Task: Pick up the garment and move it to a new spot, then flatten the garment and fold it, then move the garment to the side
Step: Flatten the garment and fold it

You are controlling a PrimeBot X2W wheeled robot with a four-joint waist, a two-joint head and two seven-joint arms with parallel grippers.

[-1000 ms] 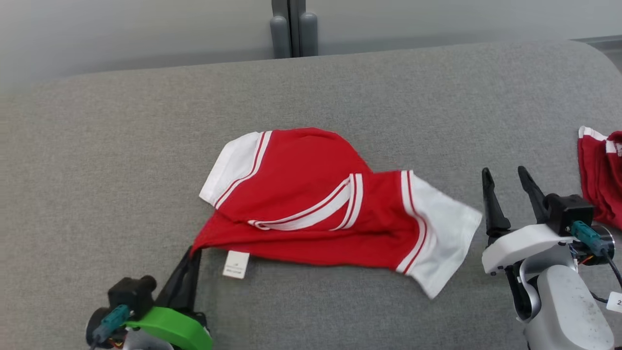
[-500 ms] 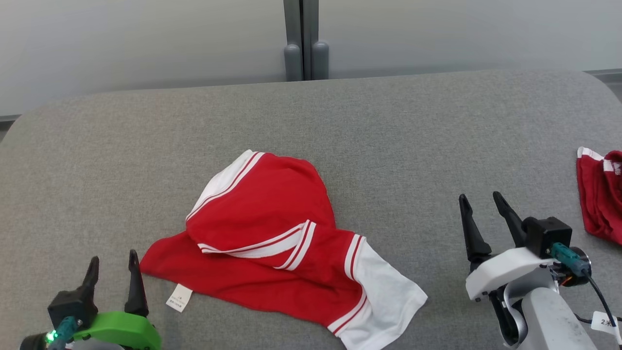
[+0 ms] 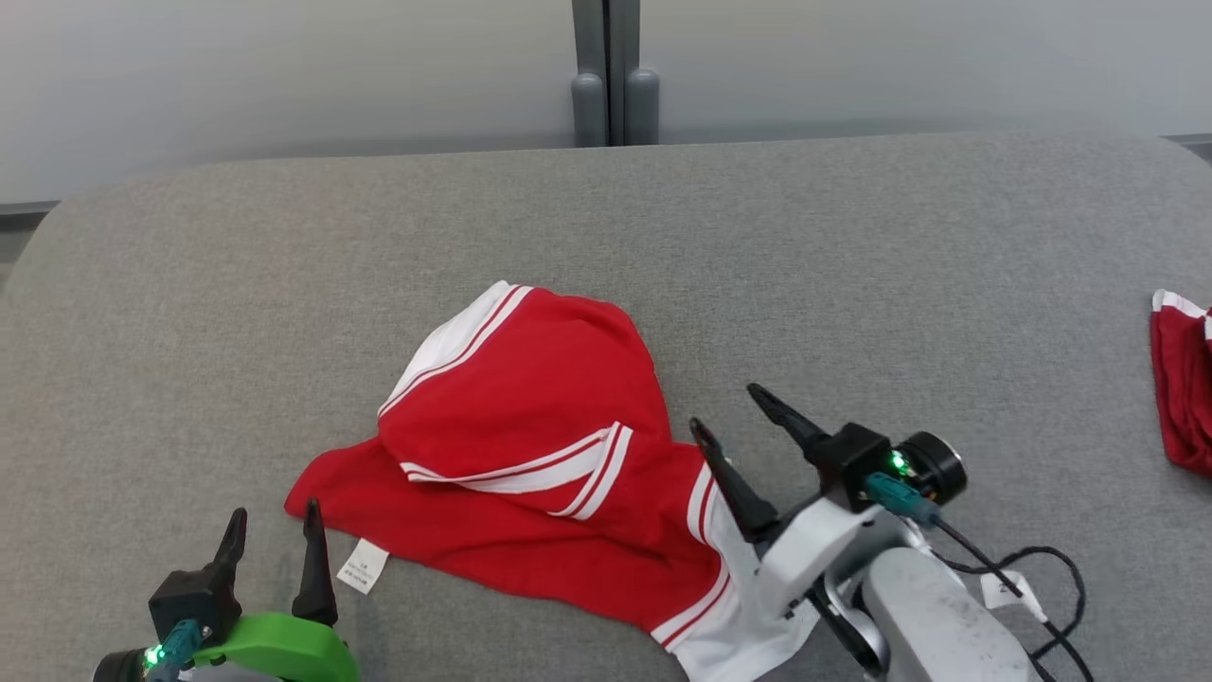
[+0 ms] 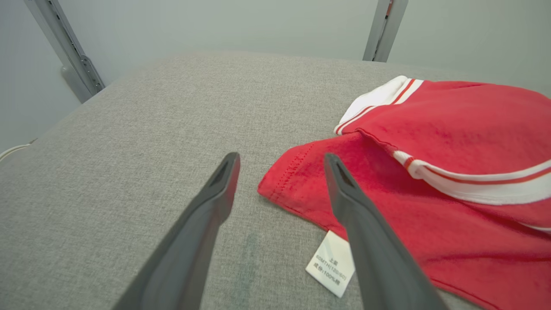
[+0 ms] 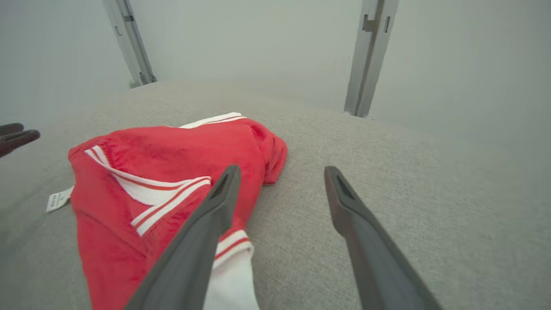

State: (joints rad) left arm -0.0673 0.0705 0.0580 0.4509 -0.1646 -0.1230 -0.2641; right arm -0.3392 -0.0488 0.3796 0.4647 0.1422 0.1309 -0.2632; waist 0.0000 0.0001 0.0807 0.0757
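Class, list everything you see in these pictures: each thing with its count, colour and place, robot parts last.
garment: one, red with white trim, crumpled mid-surface
care label: one, white, garment's near-left hem
second garment: one, red and white, far right
padded surface: one, grey, under everything
posts: two, grey, beyond far edge
left gripper: one, dark jaws open, lower left
right gripper: one, dark jaws open, by white sleeve
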